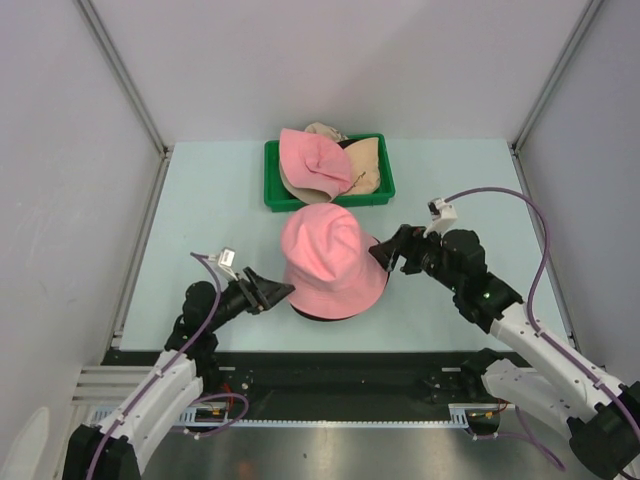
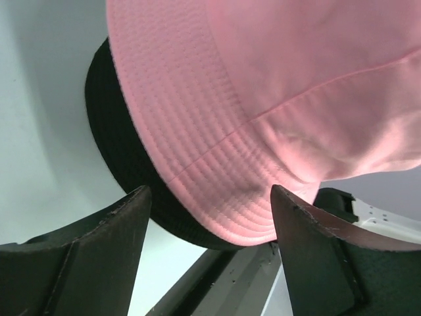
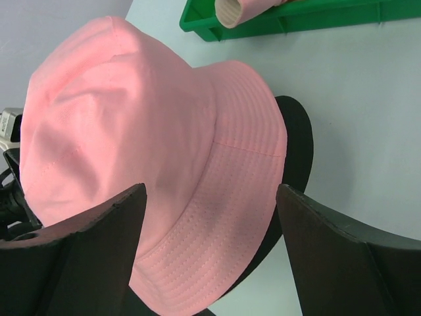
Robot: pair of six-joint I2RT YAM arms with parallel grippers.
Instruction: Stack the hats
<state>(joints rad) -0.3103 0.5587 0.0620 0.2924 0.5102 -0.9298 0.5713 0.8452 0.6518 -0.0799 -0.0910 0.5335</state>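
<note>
A: Reading any writing on the pink bucket hat (image 1: pixel 330 262)?
B: Failing to make out any; seeing only stitched rows around the brim in both wrist views. Sitting mid-table, resting on a black hat (image 1: pixel 318 315), hiding all of it but a dark brim poking out near and right.
A: Looking past it?
B: Spotting a green tray (image 1: pixel 272 192) at the far side, holding a second pink hat (image 1: pixel 310 158) overlapping a beige hat (image 1: pixel 366 166); noticing a thin dark mark there, too small to tell.
A: Checking the fingers?
B: Standing spread apart on the left gripper (image 1: pixel 280 292) at the near-left brim and on the right gripper (image 1: pixel 388 252) at the right brim, clamping nothing. Struggling to judge contact.
</note>
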